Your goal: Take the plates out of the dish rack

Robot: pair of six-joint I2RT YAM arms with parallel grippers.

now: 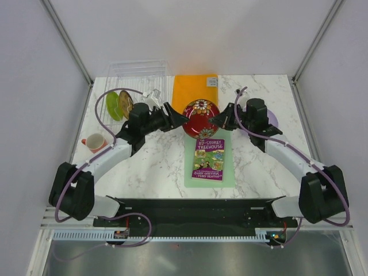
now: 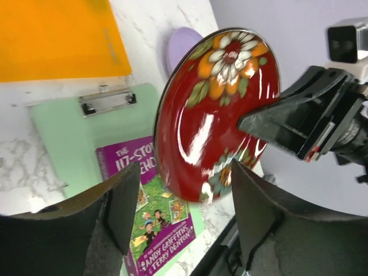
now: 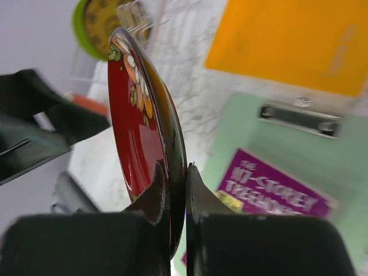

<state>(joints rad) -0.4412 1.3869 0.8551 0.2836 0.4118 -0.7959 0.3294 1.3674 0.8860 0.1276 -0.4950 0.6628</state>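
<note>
A dark red patterned plate (image 1: 200,118) hangs face up above the table's middle, between both arms. My right gripper (image 1: 214,119) is shut on its right rim; in the right wrist view the fingers (image 3: 175,167) pinch the plate (image 3: 135,126). My left gripper (image 1: 183,119) stands open at the plate's left rim, and in the left wrist view its fingers (image 2: 184,172) flank the plate (image 2: 213,109) without touching it. The clear dish rack (image 1: 138,72) at the back left holds a lime green plate (image 1: 113,106) and a yellow patterned plate (image 1: 126,103). A lilac plate (image 1: 273,121) lies behind the right arm.
An orange sheet (image 1: 194,92) lies behind the red plate. Under the plate a purple book (image 1: 208,158) rests on a pale green clipboard (image 1: 227,175). A small orange-and-white cup (image 1: 95,141) stands at the left edge, beside the left arm.
</note>
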